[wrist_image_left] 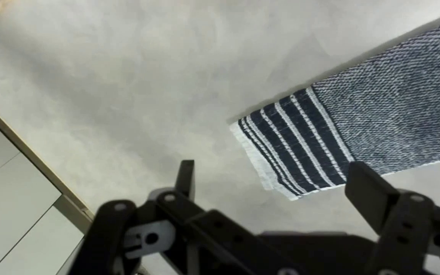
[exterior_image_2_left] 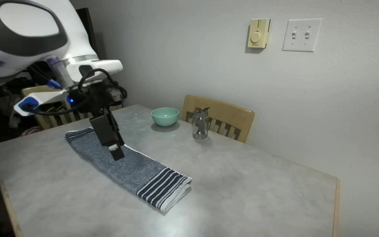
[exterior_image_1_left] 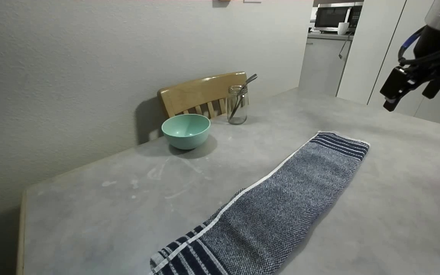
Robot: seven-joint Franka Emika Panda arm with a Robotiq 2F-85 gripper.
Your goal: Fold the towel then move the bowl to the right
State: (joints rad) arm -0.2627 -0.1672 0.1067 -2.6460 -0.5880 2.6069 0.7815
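Note:
The grey towel (exterior_image_1_left: 281, 202) with navy and white striped ends lies flat on the table as a long narrow strip. It shows in both exterior views (exterior_image_2_left: 120, 164), with more than one layer at an end. The mint-green bowl (exterior_image_1_left: 186, 131) stands upright on the table near the wall, apart from the towel; it also shows in an exterior view (exterior_image_2_left: 165, 117) and is out of the wrist view. My gripper (exterior_image_1_left: 410, 100) is open and empty, above the table near a striped end of the towel. In the wrist view the gripper's fingers (wrist_image_left: 273, 166) are wide apart, with the towel (wrist_image_left: 395, 110) below.
A glass jar (exterior_image_1_left: 237, 110) with cutlery stands near the bowl, also seen in an exterior view (exterior_image_2_left: 200, 126). A wooden chair (exterior_image_1_left: 201, 91) is behind them against the wall. The table's wooden edge (wrist_image_left: 29, 152) shows in the wrist view, with white cabinets beyond.

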